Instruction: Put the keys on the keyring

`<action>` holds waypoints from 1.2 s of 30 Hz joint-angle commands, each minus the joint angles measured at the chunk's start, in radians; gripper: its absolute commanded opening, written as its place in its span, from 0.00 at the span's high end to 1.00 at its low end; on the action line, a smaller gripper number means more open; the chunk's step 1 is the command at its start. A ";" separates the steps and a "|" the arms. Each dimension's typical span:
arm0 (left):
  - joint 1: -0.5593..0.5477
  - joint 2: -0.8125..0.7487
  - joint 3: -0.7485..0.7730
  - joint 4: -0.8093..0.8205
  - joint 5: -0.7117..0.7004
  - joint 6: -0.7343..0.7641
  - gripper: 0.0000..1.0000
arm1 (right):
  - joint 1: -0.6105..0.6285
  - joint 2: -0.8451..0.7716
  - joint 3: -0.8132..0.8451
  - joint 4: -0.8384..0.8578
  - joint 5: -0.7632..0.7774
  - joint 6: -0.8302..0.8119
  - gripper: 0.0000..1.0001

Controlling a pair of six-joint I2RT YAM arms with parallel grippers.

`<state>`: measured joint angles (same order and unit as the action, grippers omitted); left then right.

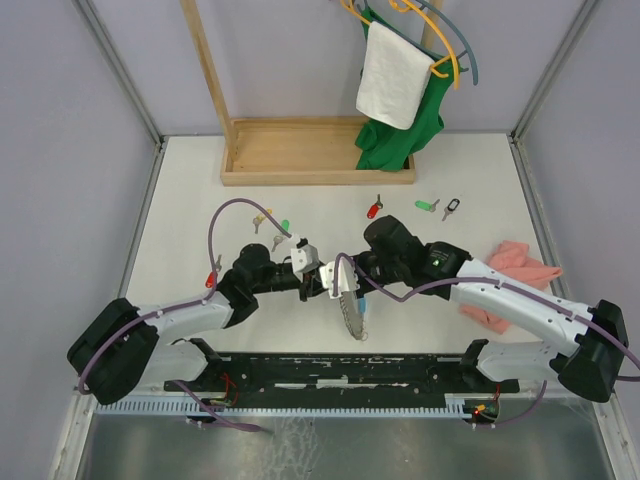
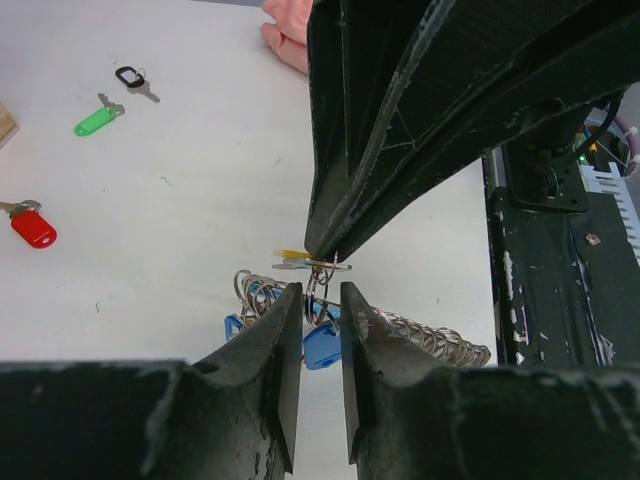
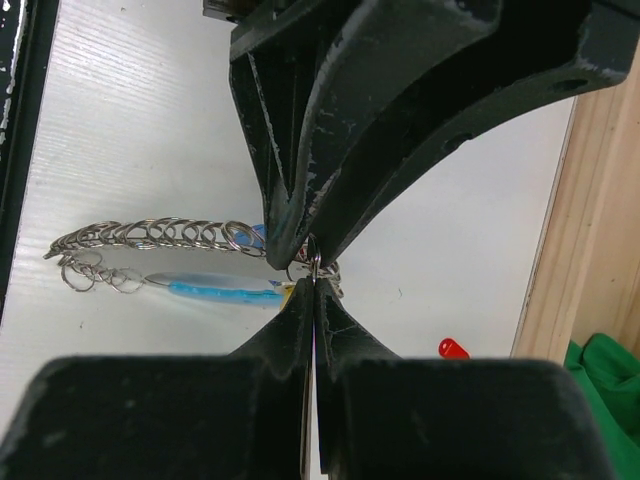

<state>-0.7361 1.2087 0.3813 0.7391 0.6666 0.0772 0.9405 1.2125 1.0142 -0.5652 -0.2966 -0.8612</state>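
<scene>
Closing the slightly open left tool around the keyring [image 3: 150, 235] just above mid-desk [image 1: 190, 190]; pinching a yellow-tagged key [image 2: 289, 255] against it in the closed right tool [image 3: 313, 295]. Apparently threading; next probably needing a fine feed onto the coil.

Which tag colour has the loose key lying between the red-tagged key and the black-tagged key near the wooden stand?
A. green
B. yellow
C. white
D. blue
A: in the top view the green-tagged key lies between the red-tagged key and the black-tagged key.
</scene>
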 commanded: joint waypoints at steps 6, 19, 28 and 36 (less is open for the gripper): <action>0.003 0.008 0.056 -0.038 0.044 0.050 0.96 | 0.009 0.004 0.078 -0.037 0.005 -0.020 0.99; -0.008 -0.043 0.050 -0.050 0.078 0.051 0.97 | 0.008 0.069 0.102 -0.127 0.130 -0.036 0.99; -0.012 -0.056 0.032 0.013 0.073 0.022 0.97 | 0.008 0.103 0.093 -0.070 0.065 -0.009 0.99; -0.027 -0.043 0.034 0.042 0.063 0.008 0.97 | 0.010 0.133 0.115 -0.031 -0.011 0.022 0.99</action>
<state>-0.7372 1.1954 0.3977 0.6369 0.6849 0.0944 0.9527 1.3193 1.0771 -0.6701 -0.2569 -0.8749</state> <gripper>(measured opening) 0.043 0.012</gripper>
